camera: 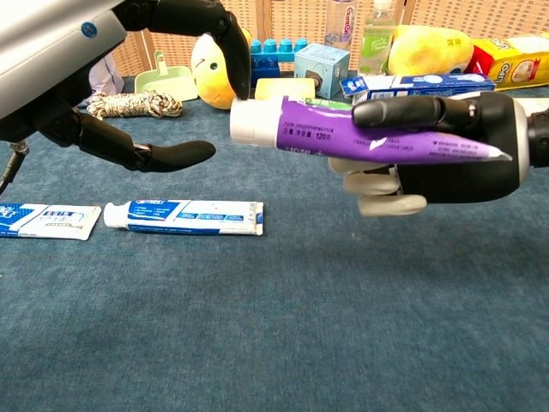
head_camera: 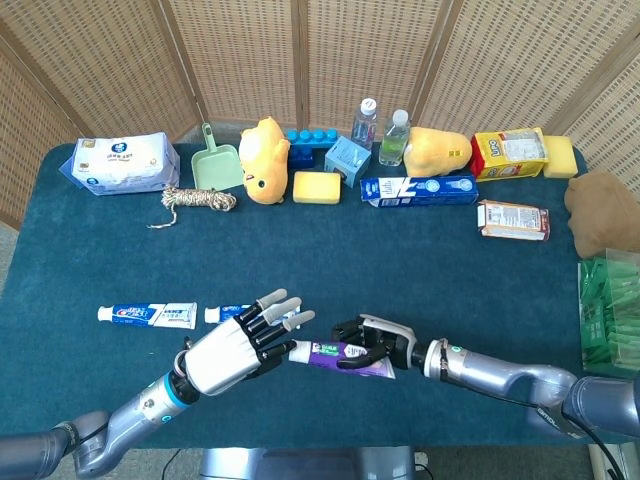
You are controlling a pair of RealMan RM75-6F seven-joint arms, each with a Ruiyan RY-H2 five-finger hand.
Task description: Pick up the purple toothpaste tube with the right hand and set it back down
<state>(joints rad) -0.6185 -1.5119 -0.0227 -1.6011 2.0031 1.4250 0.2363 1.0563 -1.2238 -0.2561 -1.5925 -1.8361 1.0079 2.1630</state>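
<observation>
My right hand (camera: pixel 446 154) holds the purple toothpaste tube (camera: pixel 360 139) clear of the table (head_camera: pixel 400 260), as the chest view shows. The tube lies roughly level, white cap toward my left side, crimped tail toward my right. One dark finger lies along the top of the tube; pale fingertips (camera: pixel 386 204) curl beneath it.

My left hand (head_camera: pixel 235 345) holds nothing. Its fingers are spread apart and extend toward the cap end of the tube. In the chest view one of its fingertips (camera: pixel 238 81) hangs just above the cap; whether it touches the cap cannot be determined from either view.

On the table near my left hand lie two blue-and-white toothpaste tubes (camera: pixel 184 216), flat and end to end.

Along the far edge of the table stand a wipes pack (head_camera: pixel 120 163), a green dustpan (head_camera: pixel 215 165), a coil of rope (head_camera: pixel 200 200), a yellow plush toy (head_camera: pixel 264 158), a yellow sponge (head_camera: pixel 317 187), two bottles (head_camera: pixel 381 130), and a blue toothpaste box (head_camera: pixel 418 190).
</observation>
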